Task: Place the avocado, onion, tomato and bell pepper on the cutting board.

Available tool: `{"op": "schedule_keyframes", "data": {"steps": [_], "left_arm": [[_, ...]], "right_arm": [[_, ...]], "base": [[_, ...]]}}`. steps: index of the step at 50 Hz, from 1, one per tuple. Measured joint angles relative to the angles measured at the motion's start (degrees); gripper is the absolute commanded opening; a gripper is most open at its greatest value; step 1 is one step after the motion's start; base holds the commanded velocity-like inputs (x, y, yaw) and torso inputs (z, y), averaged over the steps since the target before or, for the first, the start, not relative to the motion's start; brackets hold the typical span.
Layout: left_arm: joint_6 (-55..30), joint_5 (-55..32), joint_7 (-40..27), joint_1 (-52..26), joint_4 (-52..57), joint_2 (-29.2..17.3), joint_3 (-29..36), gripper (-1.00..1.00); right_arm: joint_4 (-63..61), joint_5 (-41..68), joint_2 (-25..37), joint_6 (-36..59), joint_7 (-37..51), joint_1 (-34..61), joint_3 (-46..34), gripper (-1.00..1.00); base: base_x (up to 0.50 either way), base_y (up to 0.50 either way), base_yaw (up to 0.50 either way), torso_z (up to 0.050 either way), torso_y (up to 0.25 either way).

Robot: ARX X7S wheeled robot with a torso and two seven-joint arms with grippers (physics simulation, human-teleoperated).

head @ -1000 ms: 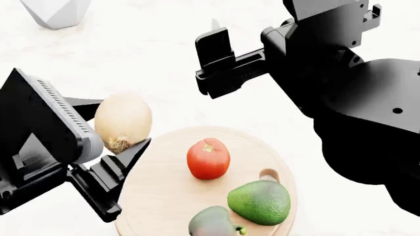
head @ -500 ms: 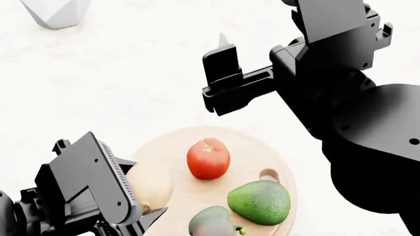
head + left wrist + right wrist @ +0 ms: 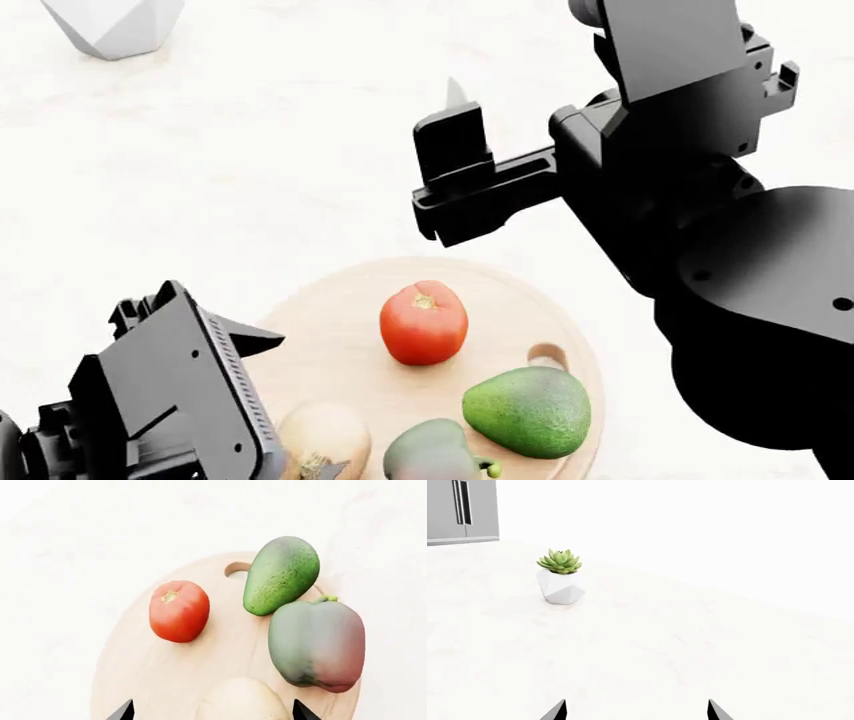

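The round wooden cutting board (image 3: 514, 300) lies on the white counter and carries all four items. The red tomato (image 3: 423, 322) is at its centre, the green avocado (image 3: 527, 411) by the handle hole, and the green-red bell pepper (image 3: 430, 455) and the pale onion (image 3: 324, 438) at its near edge. In the left wrist view the board (image 3: 133, 665) holds the tomato (image 3: 178, 610), avocado (image 3: 281, 575), pepper (image 3: 317, 642) and onion (image 3: 240, 700). My left gripper (image 3: 212, 712) (image 3: 287, 405) is open, its tips apart on either side of the onion. My right gripper (image 3: 454, 150) (image 3: 636, 712) is open and empty above the counter behind the board.
A white faceted pot (image 3: 114, 25) with a succulent (image 3: 560, 562) stands at the far left of the counter. A grey cabinet (image 3: 460, 510) is beyond it. My right arm's black body (image 3: 721, 250) hangs over the board's right side.
My left gripper carried the onion from left of the board down onto the board's near edge and opened off it. My right gripper shifted slightly toward the board.
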Motion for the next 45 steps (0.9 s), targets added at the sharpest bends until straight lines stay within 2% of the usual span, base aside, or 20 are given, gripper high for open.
{"op": "schedule_keyframes", "data": {"steps": [6, 12, 17, 21, 26, 32, 45], "left_arm": [[-0.2, -2.9, -1.3, -2.3, 2.2, -0.6, -2.8, 1.00], [-0.5, -9.2, -4.6, -7.1, 4.0, -1.6, -8.5, 1.00], [0.8, -15.0, -10.0, -9.5, 5.5, -3.4, -14.3, 1.00], [4.5, -17.8, -16.4, -7.3, 7.6, -5.5, -19.9, 1.00], [11.0, -17.4, -24.8, 0.0, 12.2, -7.6, -27.0, 1.00], [19.6, -11.6, -31.8, 13.5, 17.5, -8.4, -33.9, 1.00], [35.4, 2.8, -36.5, 40.8, 22.2, -5.8, -42.2, 1.00]], "right_arm": [[0.0, -0.1, 0.0, -0.1, 0.0, -0.1, 0.1, 1.00], [0.1, -0.2, 0.0, -0.1, -0.1, -0.2, 0.2, 1.00], [-0.3, -0.4, 0.3, -0.4, 0.0, -0.3, 0.5, 1.00], [-2.4, -1.4, 1.3, -1.5, 1.2, -0.9, 0.8, 1.00], [-7.8, -5.5, 3.3, -4.3, 5.0, -3.1, 0.9, 1.00], [-16.1, -14.3, 6.4, -9.0, 12.7, -8.9, -0.1, 1.00], [-24.8, -38.0, 14.6, -23.8, 29.0, -27.3, -4.9, 1.00]], "base": [[0.00, 0.00, 0.00, 0.000, 0.000], [0.00, 0.00, 0.00, 0.000, 0.002], [0.00, 0.00, 0.00, 0.000, 0.000], [0.00, 0.00, 0.00, 0.000, 0.000], [0.00, 0.00, 0.00, 0.000, 0.000], [0.00, 0.00, 0.00, 0.000, 0.000], [0.00, 0.00, 0.00, 0.000, 0.000]]}}
